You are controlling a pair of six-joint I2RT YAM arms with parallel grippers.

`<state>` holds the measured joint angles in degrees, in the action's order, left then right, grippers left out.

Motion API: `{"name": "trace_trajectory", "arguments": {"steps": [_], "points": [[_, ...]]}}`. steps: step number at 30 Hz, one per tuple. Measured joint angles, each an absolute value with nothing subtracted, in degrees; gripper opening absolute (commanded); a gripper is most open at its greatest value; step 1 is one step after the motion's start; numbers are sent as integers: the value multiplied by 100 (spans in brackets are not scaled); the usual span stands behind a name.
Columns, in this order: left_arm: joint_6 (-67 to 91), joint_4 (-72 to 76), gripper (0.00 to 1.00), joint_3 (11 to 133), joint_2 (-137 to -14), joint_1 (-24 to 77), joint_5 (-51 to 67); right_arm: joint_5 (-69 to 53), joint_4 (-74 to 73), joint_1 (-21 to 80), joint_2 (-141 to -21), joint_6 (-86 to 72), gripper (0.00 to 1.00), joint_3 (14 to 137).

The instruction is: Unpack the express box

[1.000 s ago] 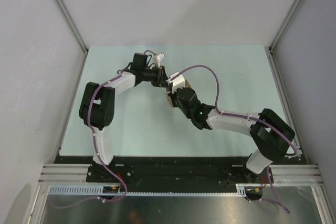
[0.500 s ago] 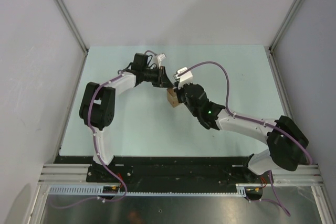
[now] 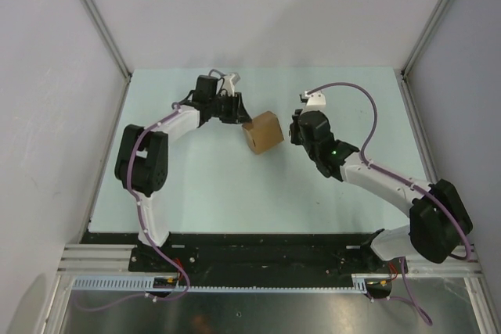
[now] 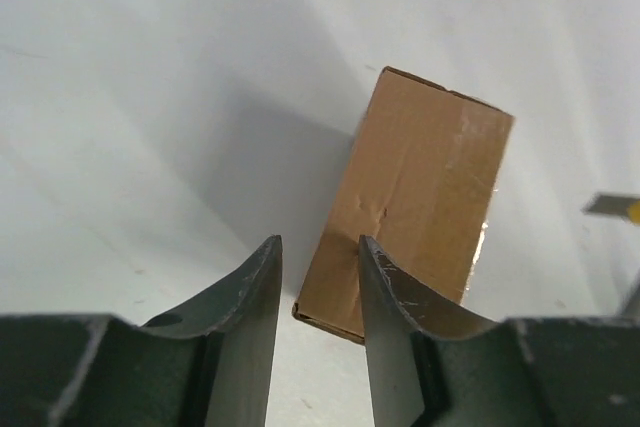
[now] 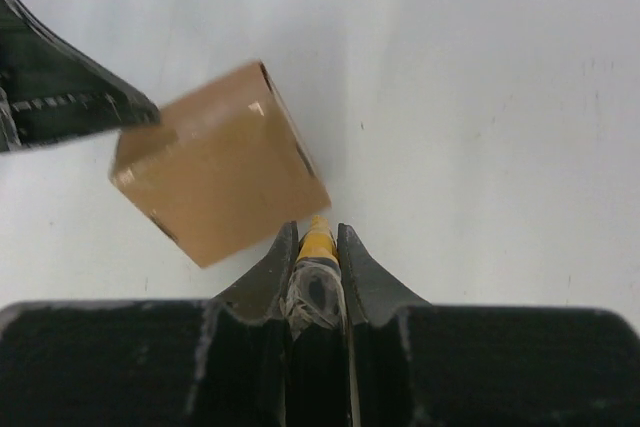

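The express box [image 3: 262, 132], a small brown carton with its flaps shut, lies on the table between the two arms. It also shows in the left wrist view [image 4: 425, 197] and the right wrist view [image 5: 220, 177]. My left gripper [image 3: 237, 109] is open just left of the box. In its wrist view [image 4: 318, 244] the box's near corner shows past the fingertips, and nothing is held. My right gripper [image 3: 294, 132] is right of the box and apart from it. In its wrist view [image 5: 318, 230] it is shut on a yellow cutter knife [image 5: 318, 242] whose tip points at the box.
The pale green table [image 3: 196, 185] is bounded by white walls and metal posts at the back and sides. The cutter's blade tip shows at the right edge of the left wrist view [image 4: 612, 205].
My right arm has pulled back to the right, off the box, with the cutter still held. The box is now uncovered. My left gripper has drawn back slightly to the left.
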<state>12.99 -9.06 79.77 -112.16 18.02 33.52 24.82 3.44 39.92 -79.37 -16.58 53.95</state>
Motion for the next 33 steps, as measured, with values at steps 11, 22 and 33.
{"name": "trace_trajectory", "arguments": {"steps": [11, 22, 33], "points": [[1299, -1516, 42, 7999, -11430, 1739, 2408, 773, -967, 2722, -7940, -2663, 0, 5391], [1505, -1693, 55, 7887, -11205, 1728, 1522, -1072, -1483, 1892, -8281, -2934, 23, 5391], [1833, -1686, 61, 7957, -10916, 1656, 1846, -1634, -1710, 1605, -9231, -3004, 43, 5404]]}}
